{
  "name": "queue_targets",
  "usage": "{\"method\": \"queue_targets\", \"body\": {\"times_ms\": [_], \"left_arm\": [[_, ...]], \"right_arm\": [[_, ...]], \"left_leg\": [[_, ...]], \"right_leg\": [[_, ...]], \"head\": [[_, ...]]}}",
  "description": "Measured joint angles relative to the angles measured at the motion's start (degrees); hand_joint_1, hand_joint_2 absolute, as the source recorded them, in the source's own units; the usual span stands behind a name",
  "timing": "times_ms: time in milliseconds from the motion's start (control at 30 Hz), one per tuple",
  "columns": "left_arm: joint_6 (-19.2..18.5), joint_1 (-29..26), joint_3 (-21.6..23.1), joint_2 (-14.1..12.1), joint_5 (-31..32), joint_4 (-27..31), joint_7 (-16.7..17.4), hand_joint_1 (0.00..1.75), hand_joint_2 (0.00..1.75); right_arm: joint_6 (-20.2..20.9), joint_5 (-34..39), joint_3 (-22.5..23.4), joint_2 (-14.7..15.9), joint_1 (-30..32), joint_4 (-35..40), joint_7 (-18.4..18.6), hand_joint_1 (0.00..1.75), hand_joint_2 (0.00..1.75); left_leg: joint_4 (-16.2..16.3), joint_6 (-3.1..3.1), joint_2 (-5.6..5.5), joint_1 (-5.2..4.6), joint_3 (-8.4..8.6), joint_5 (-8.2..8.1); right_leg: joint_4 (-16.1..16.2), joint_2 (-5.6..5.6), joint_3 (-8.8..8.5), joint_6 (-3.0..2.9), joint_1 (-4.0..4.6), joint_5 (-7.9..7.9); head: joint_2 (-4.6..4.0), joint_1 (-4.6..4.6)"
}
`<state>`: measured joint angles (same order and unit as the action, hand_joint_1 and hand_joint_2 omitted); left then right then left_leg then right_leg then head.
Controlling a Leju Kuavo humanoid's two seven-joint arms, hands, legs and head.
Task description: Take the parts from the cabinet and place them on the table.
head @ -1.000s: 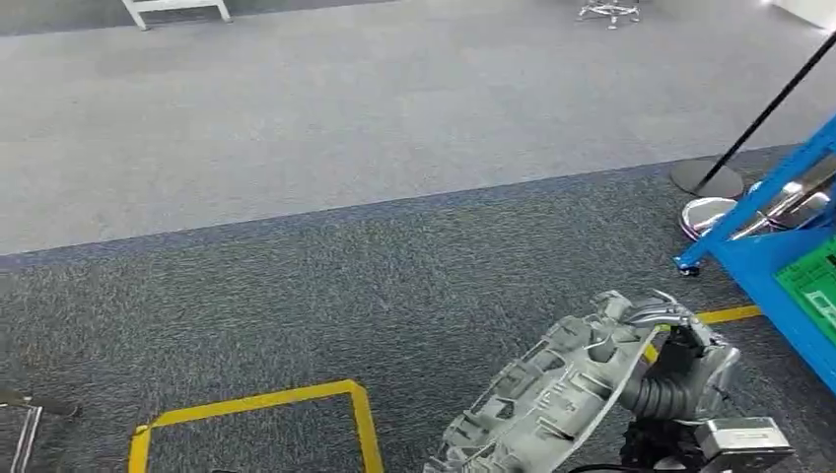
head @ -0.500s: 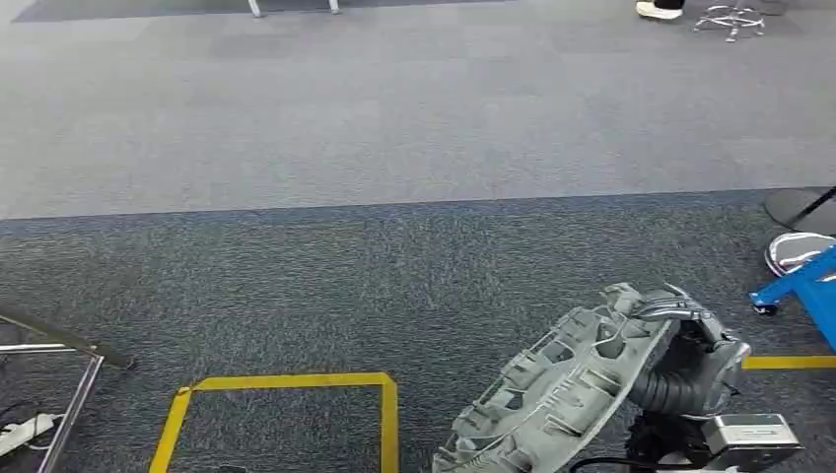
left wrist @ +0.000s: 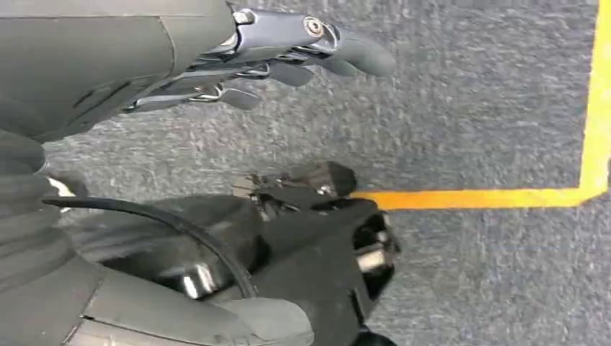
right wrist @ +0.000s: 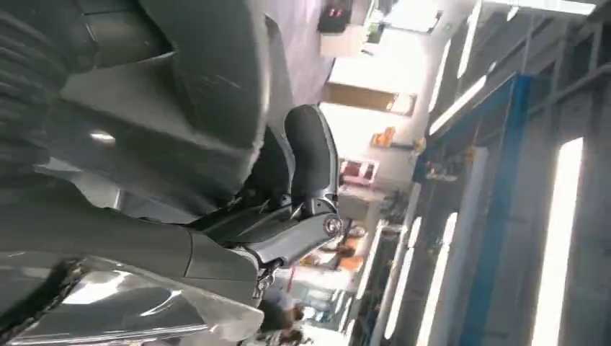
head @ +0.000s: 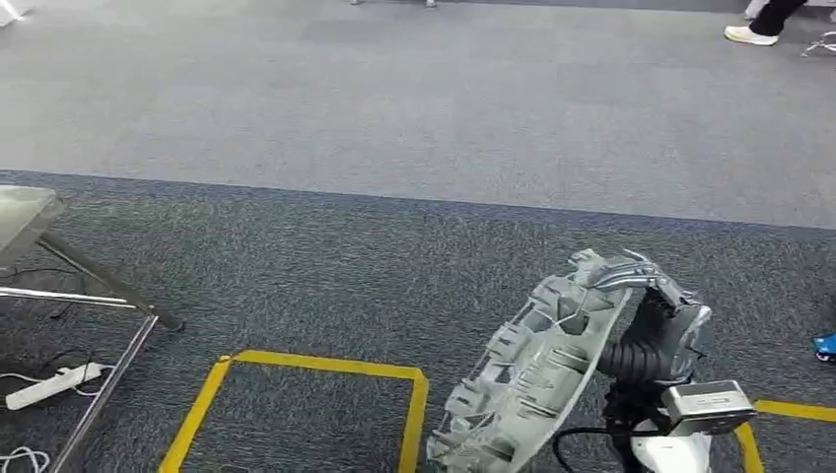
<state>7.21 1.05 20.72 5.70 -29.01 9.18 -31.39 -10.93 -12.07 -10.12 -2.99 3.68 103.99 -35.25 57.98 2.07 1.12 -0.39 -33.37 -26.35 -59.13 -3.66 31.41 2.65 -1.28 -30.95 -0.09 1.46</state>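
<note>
The right hand is holding a big grey metal part with ribs, and its fingers are hooking over the part's top edge. The part is standing tilted on its edge, up in the air above the dark carpet. The left hand is hanging over the carpet with its fingers apart, holding nothing. Yellow tape is lying on the carpet just beside the part. A worktop is standing at the left.
</note>
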Motion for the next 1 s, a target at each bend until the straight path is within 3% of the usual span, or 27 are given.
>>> {"method": "queue_targets", "body": {"times_ms": [33,100,133,167,200,267,300,333,433,467,500,533,600,633,667,700,767,800,833,867,967,1000], "left_arm": [[0.02,0.21,0.24,-0.13,0.22,0.0,0.07,0.0,1.75],[0.0,0.56,0.64,-0.11,0.59,0.0,0.11,0.0,1.75],[-0.02,0.59,0.83,-0.13,0.81,0.0,0.11,0.0,1.75],[-0.07,0.58,1.07,-0.17,0.92,0.0,0.13,0.0,1.75],[-0.07,0.52,1.27,-0.2,1.05,0.0,0.18,0.0,1.75],[-0.17,0.65,1.84,-0.26,1.6,0.0,0.31,0.0,1.75],[-0.2,0.71,2.12,-0.24,1.86,0.0,0.31,0.0,1.75],[-0.2,0.98,2.34,-0.28,1.97,0.0,0.33,0.0,1.75],[-0.2,0.71,2.73,-0.33,2.04,0.0,0.48,0.0,1.75],[-0.2,0.62,2.78,-0.54,2.04,0.0,0.48,0.0,1.75],[-0.2,0.51,2.82,-0.57,2.06,0.0,0.48,0.0,1.75],[-0.2,0.59,3.0,-0.57,2.36,0.0,0.5,0.0,1.75],[-0.2,1.03,3.57,-0.63,2.98,0.0,0.63,0.0,1.75],[-0.2,1.06,3.76,-0.63,3.24,0.0,0.72,0.0,1.75],[-0.2,1.03,3.92,-0.63,3.3,0.0,0.87,0.0,1.75],[-0.17,0.94,4.13,-0.63,3.44,0.0,1.05,0.0,1.75],[0.0,0.92,4.55,-0.74,3.81,0.0,1.11,0.0,1.75],[0.04,0.95,4.7,-0.81,3.87,0.0,1.11,0.0,1.75],[0.04,1.19,4.92,-0.81,3.96,0.02,1.18,0.0,1.75],[0.04,1.37,5.1,-0.79,4.0,0.0,1.18,0.0,1.75],[0.09,1.22,5.44,-0.81,4.33,0.02,1.29,0.0,1.75],[0.09,1.07,5.6,-0.81,4.38,0.02,1.29,0.0,1.75]], "right_arm": [[0.24,0.0,-0.31,0.11,-0.86,-0.15,0.28,1.75,1.75],[0.68,-0.2,-0.94,0.46,-2.08,-0.79,1.42,1.75,1.75],[0.81,-0.37,-1.31,0.52,-2.62,-1.16,1.87,1.75,1.75],[1.11,-0.77,-1.9,0.63,-3.32,-1.86,2.43,1.75,1.75],[1.25,-1.25,-2.47,0.68,-4.34,-2.34,2.95,1.75,1.75],[1.55,-2.55,-4.23,0.79,-6.36,-3.38,3.93,1.75,1.75],[1.64,-2.93,-4.92,0.83,-7.5,-3.8,4.33,1.75,1.75],[1.7,-3.37,-5.73,0.85,-8.23,-4.39,4.63,1.75,1.75],[1.7,-3.61,-7.01,0.87,-9.17,-5.22,4.98,1.75,1.75],[1.7,-3.58,-7.3,0.87,-9.6,-5.44,5.0,1.75,1.75],[1.7,-3.65,-7.65,0.87,-10.06,-5.62,5.03,1.75,1.75],[1.7,-4.0,-8.0,0.87,-10.35,-5.7,5.09,1.75,1.75],[1.64,-5.59,-8.74,1.05,-11.0,-6.14,5.98,1.75,1.75],[1.36,-6.4,-9.22,1.13,-11.39,-6.42,6.42,1.75,1.75],[1.09,-7.13,-9.84,1.2,-11.93,-6.75,6.91,1.75,1.75],[0.85,-7.61,-10.34,1.22,-12.45,-7.02,7.32,1.75,1.75],[0.59,-7.8,-11.08,1.22,-13.72,-7.41,7.96,1.75,1.75],[0.59,-7.98,-11.5,1.22,-14.51,-7.61,8.22,1.75,1.75],[0.63,-8.07,-11.87,1.22,-15.16,-7.72,8.44,1.75,1.75],[0.68,-8.13,-12.04,1.22,-15.77,-7.8,8.63,1.75,1.75],[0.94,-8.65,-13.48,1.22,-17.18,-8.24,9.42,1.75,1.75],[0.98,-8.76,-13.92,1.22,-17.72,-8.26,9.66,1.75,1.75]], "left_leg": [[0.02,0.36,-0.44,0.03,-0.09,0.1],[0.04,0.67,-1.93,-0.07,-0.2,0.16],[0.06,0.71,-2.69,-0.15,-0.2,0.14],[0.07,0.71,-3.53,-0.21,-0.11,0.14],[0.1,0.7,-4.44,-0.23,0.01,0.13],[0.33,0.61,-5.99,-0.18,0.17,0.06],[0.47,0.37,-6.74,-0.04,0.02,-0.1],[1.11,0.08,-7.46,-0.39,-0.52,-0.22],[0.76,-1.15,-9.61,0.6,-1.34,0.39],[0.97,-1.46,-9.82,0.43,-1.46,0.15],[2.07,-1.69,-6.26,0.06,-1.79,-0.65],[4.49,-1.91,-4.05,0.06,-2.93,-2.11],[13.96,-2.45,-1.99,0.42,-7.6,-6.32],[17.18,-2.64,-1.75,0.56,-9.29,-7.27],[18.28,-2.81,-1.63,0.7,-9.98,-6.97],[16.83,-2.91,-1.52,0.83,-9.29,-5.42],[7.51,-2.84,-0.5,0.95,-4.73,-0.03],[2.36,-2.6,1.6,0.84,-2.23,1.77],[1.48,-2.44,3.11,-0.08,-1.55,0.51],[1.02,-1.71,2.75,-0.01,-1.73,0.58],[0.82,-0.8,0.8,-0.05,-1.9,0.59],[0.32,-0.35,0.27,0.36,-1.43,0.77]], "right_leg": [[-3.46,2.17,1.67,-0.1,-0.03,-1.9],[-13.17,3.37,6.66,-0.1,0.09,-5.85],[-16.64,3.5,8.69,-0.17,0.17,-6.69],[-17.33,3.53,9.59,-0.31,0.19,-5.85],[-15.02,3.61,8.87,-0.48,0.19,-3.44],[-5.93,4.86,5.1,-0.81,0.12,2.22],[-1.19,7.85,3.28,-0.93,-0.1,3.92],[0.29,9.76,2.01,-1.01,-0.55,3.29],[0.45,8.0,1.93,-1.18,0.15,2.93],[0.99,7.06,1.64,-1.64,-0.3,3.19],[1.3,6.2,1.28,-2.01,-0.3,3.23],[1.45,5.5,1.07,-2.18,-0.21,3.16],[1.43,3.31,0.82,-2.6,0.0,2.84],[1.42,2.5,0.77,-2.6,0.02,2.71],[1.42,1.71,0.68,-2.59,0.02,2.59],[1.42,1.05,0.52,-2.5,0.01,2.45],[1.41,-0.26,-0.05,-2.2,0.0,2.07],[1.42,-0.79,-0.37,-1.91,0.06,1.8],[1.36,-1.28,-0.42,-1.55,0.5,1.61],[1.31,-1.8,-0.35,-1.29,0.64,1.51],[1.67,-3.71,-1.07,-0.38,0.62,1.13],[1.23,-2.86,-0.72,0.04,0.24,0.33]], "head": [[0.0,-0.09],[0.0,-0.17],[0.0,-0.19],[0.0,-0.17],[0.0,-0.15],[0.0,-0.17],[0.0,-0.22],[0.0,-0.06],[0.0,-0.16],[0.0,-0.15],[0.0,0.03],[0.0,0.59],[0.0,0.6],[0.0,0.53],[0.0,0.59],[0.0,0.57],[0.0,0.57],[0.0,0.64],[0.0,0.59],[0.0,0.57],[0.0,0.5],[0.0,0.46]]}}
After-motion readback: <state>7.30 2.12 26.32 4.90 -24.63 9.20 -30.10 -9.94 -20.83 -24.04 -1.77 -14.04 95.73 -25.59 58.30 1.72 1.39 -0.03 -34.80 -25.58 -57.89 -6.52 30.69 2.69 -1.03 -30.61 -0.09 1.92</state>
